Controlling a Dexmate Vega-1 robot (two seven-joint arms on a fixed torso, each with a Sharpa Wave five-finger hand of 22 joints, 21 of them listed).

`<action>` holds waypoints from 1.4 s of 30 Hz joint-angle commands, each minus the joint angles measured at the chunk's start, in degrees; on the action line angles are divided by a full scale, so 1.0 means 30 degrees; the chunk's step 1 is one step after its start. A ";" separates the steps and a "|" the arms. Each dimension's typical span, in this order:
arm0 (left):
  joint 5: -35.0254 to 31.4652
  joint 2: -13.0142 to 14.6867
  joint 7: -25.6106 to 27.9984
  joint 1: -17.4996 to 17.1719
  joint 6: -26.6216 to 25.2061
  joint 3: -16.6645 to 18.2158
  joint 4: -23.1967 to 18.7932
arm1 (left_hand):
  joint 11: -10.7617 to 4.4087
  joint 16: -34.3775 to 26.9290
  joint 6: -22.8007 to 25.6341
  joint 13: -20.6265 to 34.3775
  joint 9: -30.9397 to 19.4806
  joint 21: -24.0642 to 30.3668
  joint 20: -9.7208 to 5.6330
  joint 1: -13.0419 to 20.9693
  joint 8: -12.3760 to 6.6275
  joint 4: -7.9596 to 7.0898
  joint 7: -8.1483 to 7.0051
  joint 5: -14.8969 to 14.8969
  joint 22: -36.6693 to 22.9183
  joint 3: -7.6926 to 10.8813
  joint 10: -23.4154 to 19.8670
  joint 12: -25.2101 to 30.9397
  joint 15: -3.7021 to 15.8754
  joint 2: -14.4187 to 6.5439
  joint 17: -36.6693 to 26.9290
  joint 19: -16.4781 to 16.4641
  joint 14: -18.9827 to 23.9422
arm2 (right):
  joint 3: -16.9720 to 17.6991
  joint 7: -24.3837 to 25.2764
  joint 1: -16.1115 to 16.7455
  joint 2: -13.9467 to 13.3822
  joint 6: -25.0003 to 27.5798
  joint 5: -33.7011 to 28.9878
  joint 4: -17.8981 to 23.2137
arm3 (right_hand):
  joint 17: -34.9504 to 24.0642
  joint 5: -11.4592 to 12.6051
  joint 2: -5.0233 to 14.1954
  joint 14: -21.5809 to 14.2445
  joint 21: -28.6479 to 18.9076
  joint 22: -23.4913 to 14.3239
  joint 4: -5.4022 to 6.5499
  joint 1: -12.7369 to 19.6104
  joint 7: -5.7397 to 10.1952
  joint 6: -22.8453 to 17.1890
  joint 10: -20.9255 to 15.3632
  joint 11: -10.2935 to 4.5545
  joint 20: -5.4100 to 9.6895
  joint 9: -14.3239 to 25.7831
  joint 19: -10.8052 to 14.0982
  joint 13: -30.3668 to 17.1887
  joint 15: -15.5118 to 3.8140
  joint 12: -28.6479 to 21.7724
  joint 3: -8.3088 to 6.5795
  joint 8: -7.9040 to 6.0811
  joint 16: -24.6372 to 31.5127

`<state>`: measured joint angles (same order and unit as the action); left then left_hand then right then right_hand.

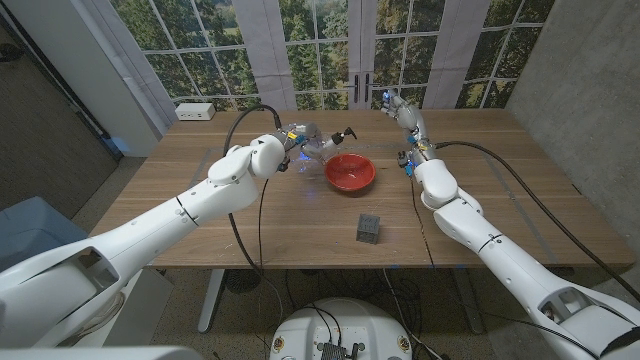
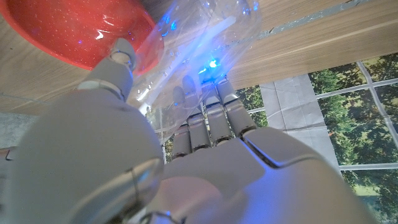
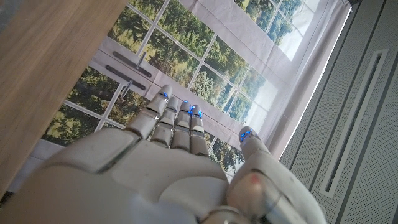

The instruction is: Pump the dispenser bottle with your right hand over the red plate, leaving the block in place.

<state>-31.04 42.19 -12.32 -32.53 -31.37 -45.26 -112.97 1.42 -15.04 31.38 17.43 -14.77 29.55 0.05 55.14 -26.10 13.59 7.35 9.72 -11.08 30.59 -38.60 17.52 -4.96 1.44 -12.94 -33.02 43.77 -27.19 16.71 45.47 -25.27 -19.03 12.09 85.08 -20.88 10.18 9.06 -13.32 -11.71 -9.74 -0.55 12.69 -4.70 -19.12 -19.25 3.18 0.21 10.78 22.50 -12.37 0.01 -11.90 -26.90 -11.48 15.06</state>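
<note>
1. My left hand [image 1: 292, 142] grips the clear bottle [image 1: 318, 143] just beside the red plate [image 1: 350, 172], tilted, with its black pump [image 1: 347, 134] reaching out above the plate's far rim.
2. My right hand [image 1: 403, 112] is raised with fingers apart, holding nothing.
3. The pump lies to that hand's left and nearer me, so I judge a short sideways reach.
4. The block [image 1: 369, 228] sits nearer me, apart from both hands.
</note>
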 commanded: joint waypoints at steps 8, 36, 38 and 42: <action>0.0048 -0.0080 0.0106 -0.0059 -0.0102 0.0090 -0.0017 | -0.3692 -0.0030 0.3919 0.0120 -0.0124 0.0221 -0.2722 0.4048 -0.0055 -0.1517 -0.3305 0.0125 -0.0021 0.1653 -0.3706 -0.0121 0.6219 -0.4187 -0.0026 -0.0866 0.3355 | -0.0999 -0.0379 -0.0698 0.0551 -0.0018 -0.0835 -0.0771 | -0.0040 -0.0038 0.0345 -0.0062 0.0059 -0.0085 0.0009 0.0126 0.0008 -0.0234 -0.0078 -0.0037 0.0008 0.0089 0.0072 -0.0063 -0.0048 -0.0071 -0.0118 -0.0018 0.0127; -0.0158 -0.0320 -0.0634 0.0534 -0.1043 -0.0498 0.0147 | -0.3678 0.0016 0.3930 0.0168 -0.0171 0.0405 -0.2793 0.4050 0.0031 -0.1509 -0.3287 0.0129 -0.0006 0.1646 -0.3712 -0.0249 0.6219 -0.4179 -0.0028 -0.0760 0.3351 | -0.2401 0.0428 -0.1476 0.0867 0.0750 -0.3477 -0.1165 | -0.0118 -0.0071 0.0319 -0.0039 0.0072 -0.0086 0.0240 -0.0126 -0.0040 -0.0292 -0.0112 -0.0021 -0.0039 0.0092 0.0055 -0.0064 -0.0024 -0.0077 -0.0034 -0.0023 0.0143; -0.0261 -0.0330 -0.0649 0.0571 -0.1160 -0.0572 0.0135 | -0.3663 0.0015 0.3894 0.0174 -0.0171 0.0417 -0.2800 0.4047 0.0053 -0.1512 -0.3273 0.0129 -0.0005 0.1645 -0.3710 -0.0257 0.6218 -0.4183 -0.0029 -0.0755 0.3357 | -0.2464 0.0467 -0.1507 0.0882 0.0732 -0.3597 -0.1209 | -0.0121 -0.0072 0.0313 -0.0023 0.0078 -0.0086 0.0244 -0.0132 -0.0029 -0.0301 -0.0115 -0.0028 -0.0046 0.0092 0.0042 -0.0064 -0.0047 -0.0078 -0.0031 -0.0026 0.0137; -0.0161 -0.0316 -0.0744 0.0607 -0.1248 -0.0570 0.0139 | -0.3650 0.0012 0.3902 0.0183 -0.0174 0.0446 -0.2794 0.4047 0.0062 -0.1510 -0.3269 0.0128 -0.0003 0.1640 -0.3707 -0.0270 0.6223 -0.4176 -0.0033 -0.0763 0.3370 | -0.2841 0.0837 -0.1610 0.0720 0.1511 -0.4680 -0.0907 | -0.0125 -0.0070 0.0314 -0.0024 0.0078 -0.0086 0.0252 -0.0140 -0.0006 -0.0310 -0.0096 -0.0021 -0.0047 0.0092 0.0041 -0.0063 -0.0052 -0.0069 -0.0031 -0.0028 0.0139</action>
<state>-31.27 41.41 -13.76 -31.27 -33.94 -46.42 -112.65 1.33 -14.86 31.47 17.70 -15.04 30.53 -0.25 55.14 -25.89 13.61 7.26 9.74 -10.76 30.61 -38.90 16.66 -4.88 1.44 -12.94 -32.71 43.81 -33.81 17.21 41.43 -22.92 -17.10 3.28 81.80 -21.15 10.18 9.06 -13.32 -11.71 -9.74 -0.22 12.68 -4.80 -19.65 -19.24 3.17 0.21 10.78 22.50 -12.37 0.01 -11.90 -26.89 -11.48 15.28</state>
